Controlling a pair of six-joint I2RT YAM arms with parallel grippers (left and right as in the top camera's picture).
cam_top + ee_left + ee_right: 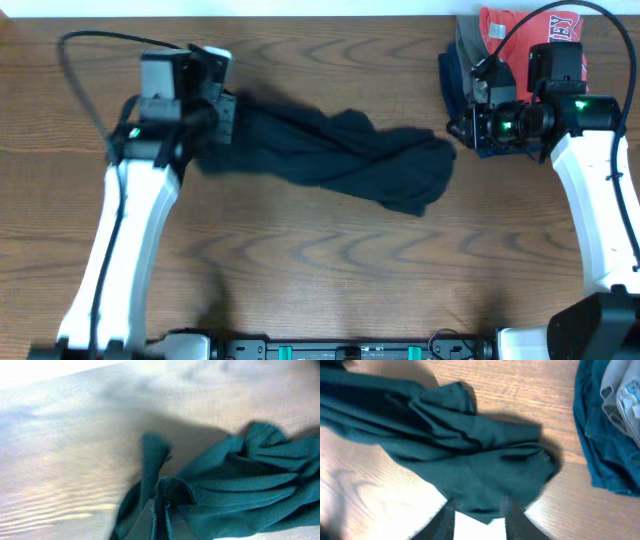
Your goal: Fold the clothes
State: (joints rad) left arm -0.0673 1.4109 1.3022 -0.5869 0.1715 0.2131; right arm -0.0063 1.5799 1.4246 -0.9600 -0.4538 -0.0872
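Note:
The clothes (340, 155), a dark teal garment, lie twisted and bunched across the middle of the wooden table (300, 260). My left gripper (228, 118) is at the garment's left end. In the left wrist view its fingers (161, 505) are pressed together with a fold of the dark cloth (240, 490) pinched between them. My right gripper (462, 130) hovers just off the garment's right end. In the right wrist view its fingers (479, 505) stand apart, and the edge of the cloth (470, 450) lies at their tips with nothing pinched.
A pile of other garments sits at the back right: a red shirt with white lettering (520, 28) on top of grey and navy ones (458, 72). The navy one (600, 445) lies close to the dark teal garment's right end. Cables run behind the left arm (80, 60).

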